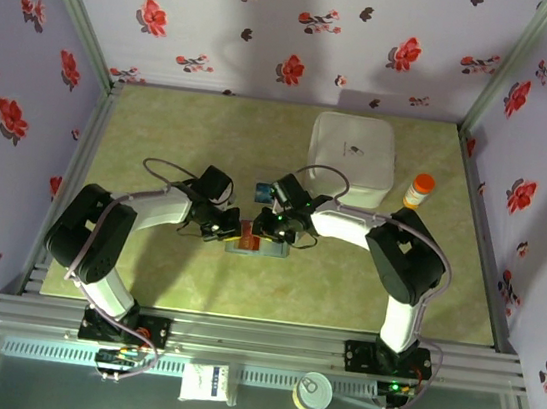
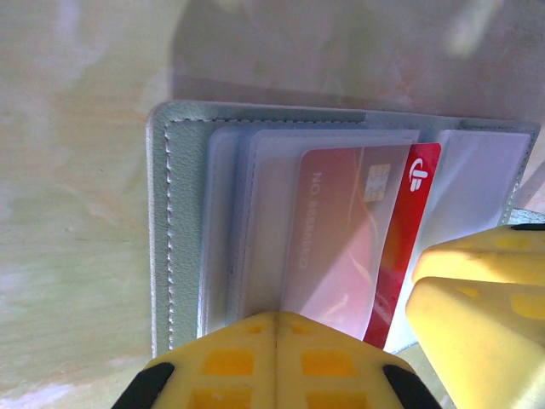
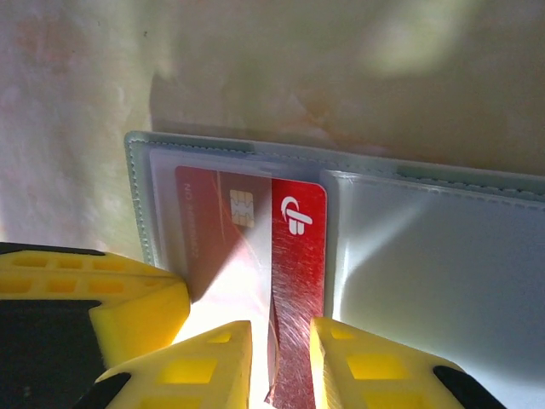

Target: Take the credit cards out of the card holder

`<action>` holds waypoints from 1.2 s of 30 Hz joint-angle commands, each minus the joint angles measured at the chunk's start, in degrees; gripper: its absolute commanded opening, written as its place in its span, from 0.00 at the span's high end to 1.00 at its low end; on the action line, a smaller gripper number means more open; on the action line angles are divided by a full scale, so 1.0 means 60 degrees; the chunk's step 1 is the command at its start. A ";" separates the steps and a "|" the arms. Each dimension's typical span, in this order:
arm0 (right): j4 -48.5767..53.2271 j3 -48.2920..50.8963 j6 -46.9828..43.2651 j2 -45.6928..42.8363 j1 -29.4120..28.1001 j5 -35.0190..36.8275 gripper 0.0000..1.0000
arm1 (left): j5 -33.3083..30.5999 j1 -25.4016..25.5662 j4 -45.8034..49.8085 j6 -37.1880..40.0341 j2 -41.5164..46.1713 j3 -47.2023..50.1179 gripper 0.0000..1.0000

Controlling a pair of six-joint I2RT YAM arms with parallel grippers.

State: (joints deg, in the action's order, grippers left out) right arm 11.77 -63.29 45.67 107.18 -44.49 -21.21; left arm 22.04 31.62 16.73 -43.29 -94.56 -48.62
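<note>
The red card (image 3: 298, 247) sits partway out of its clear slot in the open card holder (image 2: 183, 221), which lies flat on the table (image 1: 192, 133) between my two arms. My right gripper (image 3: 281, 362) comes in with its elbow bent, fingers partly open, straddling the card's lower end. My left gripper (image 2: 277, 362) bears on the holder's near edge with its pads fully closed; I can't tell whether they pinch anything. From above, both wrists cover most of the holder, and the frosted sleeve blurs the card's print.
</note>
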 commanded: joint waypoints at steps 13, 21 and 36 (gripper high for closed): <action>-0.0108 0.0202 0.0181 0.0141 0.0103 -0.0010 0.74 | -0.0233 0.0019 0.0373 0.0143 -0.0166 -0.0088 1.00; -0.0145 0.0283 0.0196 0.0055 0.0120 0.0002 0.74 | -0.0257 0.0012 0.0369 0.0152 -0.0159 -0.0100 1.00; -0.1661 0.0797 0.0984 -0.0043 0.0209 -0.0829 0.77 | -0.0229 0.0004 0.0365 0.0151 -0.0234 -0.0114 1.00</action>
State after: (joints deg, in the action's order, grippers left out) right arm 5.78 -59.88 48.82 107.74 -43.55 -23.94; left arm 22.04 31.62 16.75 -43.29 -94.56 -48.66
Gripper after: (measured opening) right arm 0.234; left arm 0.044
